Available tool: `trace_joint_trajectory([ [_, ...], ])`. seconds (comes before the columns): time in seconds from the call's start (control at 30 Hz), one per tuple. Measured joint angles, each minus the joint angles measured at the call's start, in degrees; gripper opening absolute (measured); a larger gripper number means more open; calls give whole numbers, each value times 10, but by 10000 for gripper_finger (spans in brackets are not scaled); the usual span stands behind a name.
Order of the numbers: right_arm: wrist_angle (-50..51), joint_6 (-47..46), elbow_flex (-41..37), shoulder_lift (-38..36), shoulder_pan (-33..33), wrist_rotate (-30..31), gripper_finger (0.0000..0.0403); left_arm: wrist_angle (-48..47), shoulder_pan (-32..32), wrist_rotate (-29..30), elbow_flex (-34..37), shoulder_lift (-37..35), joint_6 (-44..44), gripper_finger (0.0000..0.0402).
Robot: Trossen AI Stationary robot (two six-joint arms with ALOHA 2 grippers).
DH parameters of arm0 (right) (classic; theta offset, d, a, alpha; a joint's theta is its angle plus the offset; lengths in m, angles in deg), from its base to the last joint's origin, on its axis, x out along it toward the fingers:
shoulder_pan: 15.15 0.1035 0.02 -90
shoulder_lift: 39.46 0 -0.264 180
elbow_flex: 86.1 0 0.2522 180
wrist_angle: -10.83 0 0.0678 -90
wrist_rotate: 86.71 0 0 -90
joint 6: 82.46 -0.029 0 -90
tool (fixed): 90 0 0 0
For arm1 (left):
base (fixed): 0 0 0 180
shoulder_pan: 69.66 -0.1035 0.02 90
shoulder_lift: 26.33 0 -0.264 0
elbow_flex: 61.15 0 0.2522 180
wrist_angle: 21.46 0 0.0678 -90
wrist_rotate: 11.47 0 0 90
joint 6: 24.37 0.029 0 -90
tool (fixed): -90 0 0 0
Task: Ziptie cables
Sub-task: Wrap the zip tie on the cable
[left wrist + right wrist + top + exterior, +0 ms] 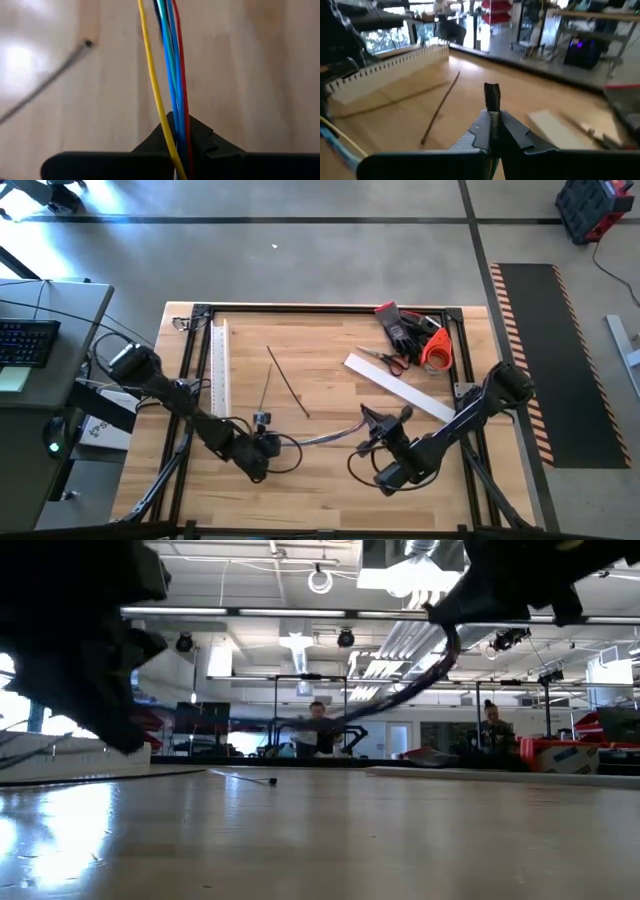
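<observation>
Gripping the cables (172, 75) low over the worktop (330, 340), the left gripper (182, 137) is closed on them; the right gripper (492, 122) pinches the cables' other end.

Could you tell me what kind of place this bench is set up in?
Probably a robotics lab or industrial workshop: concrete floor with hazard-striped matting, exposed ceiling ducts, people at workstations behind, and a keyboard beside the table.

1. The left gripper (181, 131) is clamped on the cables (172, 70) (yellow, blue, green, red), which run toward twelve o'clock.
2. A dark ziptie (47, 84) lies at ten o'clock on the wooden table (250, 70).
</observation>
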Motion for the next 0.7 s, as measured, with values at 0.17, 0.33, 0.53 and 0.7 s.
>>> trace_joint_trajectory([
  [0.17,-11,-29,-32,0,5,-64,1,45,-14,-29,-2,69,14,0],
  [0.33,-8,-95,-60,0,-1,-154,30,54,-19,-23,-3,88,14,0],
  [0.53,66,-194,-78,0,4,-269,106,64,-18,-9,-1,73,44,0],
  [0.7,188,-289,-65,0,23,-332,168,63,-18,3,0,68,55,2],
])
